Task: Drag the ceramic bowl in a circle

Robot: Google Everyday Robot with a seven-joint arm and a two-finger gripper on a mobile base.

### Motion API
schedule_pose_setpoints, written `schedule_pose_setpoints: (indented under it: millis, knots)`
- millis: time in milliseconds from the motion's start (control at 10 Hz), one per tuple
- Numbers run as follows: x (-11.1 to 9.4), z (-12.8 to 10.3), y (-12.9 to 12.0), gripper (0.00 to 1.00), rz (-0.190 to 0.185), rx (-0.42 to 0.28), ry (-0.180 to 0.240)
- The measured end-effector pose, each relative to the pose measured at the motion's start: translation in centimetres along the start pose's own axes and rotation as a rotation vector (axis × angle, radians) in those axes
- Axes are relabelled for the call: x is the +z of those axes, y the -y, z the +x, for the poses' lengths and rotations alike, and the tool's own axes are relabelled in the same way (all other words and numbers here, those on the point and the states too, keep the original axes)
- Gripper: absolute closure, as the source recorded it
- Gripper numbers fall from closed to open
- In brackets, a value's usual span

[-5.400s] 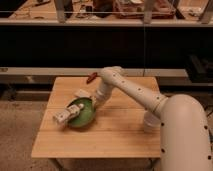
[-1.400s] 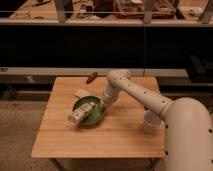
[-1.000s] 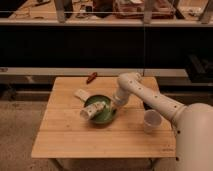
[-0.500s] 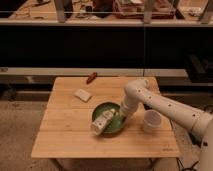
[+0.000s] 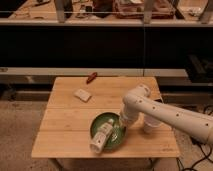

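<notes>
The ceramic bowl (image 5: pixel 111 129) is wide, shallow and green with a darker rim. It sits on the wooden table (image 5: pixel 65 135), near the front edge and a little right of centre. A whitish cylindrical bottle-like object (image 5: pixel 102 136) lies tilted across the bowl, its lower end over the front-left rim. My gripper (image 5: pixel 121 125) reaches down from the white arm (image 5: pixel 165 115) onto the bowl's right rim. The arm comes in from the right. A small white cup (image 5: pixel 150 125) stands just right of the gripper, partly hidden by the arm.
A small whitish block (image 5: pixel 82 94) lies on the table's left-centre. A red object (image 5: pixel 92 77) lies at the table's back edge. Dark shelving and a rail (image 5: pixel 100 50) run behind the table. The floor lies to the left and in front.
The bowl, with the bottle-like object in it, has slid from the table's left-centre towards the front right. My gripper and arm have moved with it, closer to the white cup.
</notes>
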Motion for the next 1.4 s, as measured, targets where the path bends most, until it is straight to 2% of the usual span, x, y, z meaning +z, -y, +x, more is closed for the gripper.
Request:
schedule_pose_setpoints:
  millis: [300,600,700,1100,1400]
  knots:
    - [0.2,-1.3,4.4,1.00,0.033,-0.081,0.015]
    - [-0.3,-0.4,9.0,1.00,0.065,-0.161,0.003]
    - [-0.3,0.1,10.3,1.00,0.074,-0.180,-0.001]
    - [0.4,3.5,15.7,1.00,0.148,-0.219,0.002]
    - [0.8,6.3,17.2,1.00,0.198,-0.203,0.009]
